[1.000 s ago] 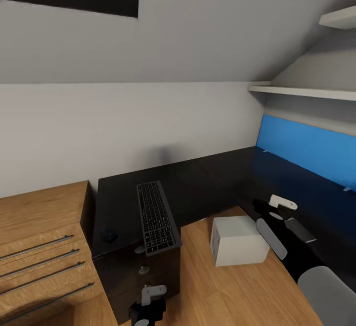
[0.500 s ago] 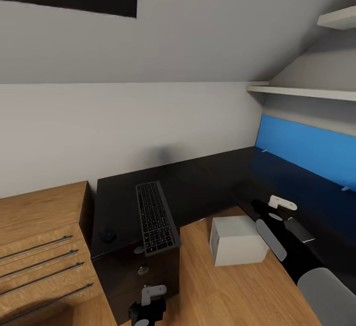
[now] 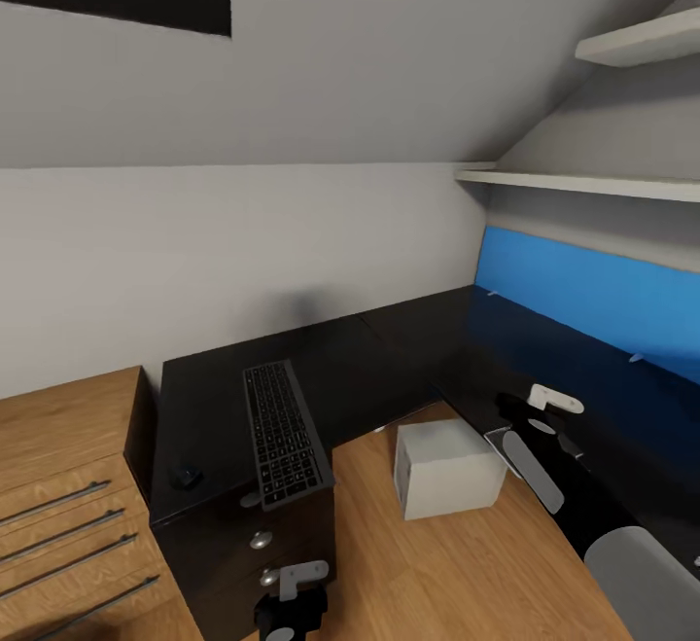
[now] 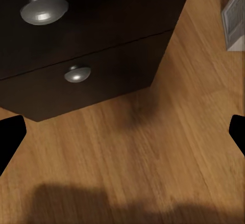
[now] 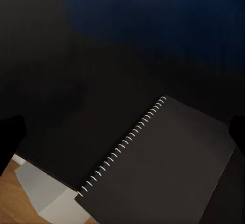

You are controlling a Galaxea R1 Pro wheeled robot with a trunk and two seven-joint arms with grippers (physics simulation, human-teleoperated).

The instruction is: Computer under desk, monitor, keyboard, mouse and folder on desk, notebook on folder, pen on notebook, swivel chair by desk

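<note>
Now both tools spread, empty; keyboard (image 3: 285,433), mouse (image 3: 184,476) on desk (image 3: 389,359)

The head camera looks forward and down from high up into a corner of the bedroom, taking in the L-shaped desk (image 3: 389,349) from some way off; the left wrist camera sits close above the wood floor (image 4: 153,157), facing the drawer unit (image 4: 92,45), which the head view shows too; the right wrist camera looks closely down on the desk top and the spiral-bound notebook (image 5: 163,168), a spot the head view shares.
</note>
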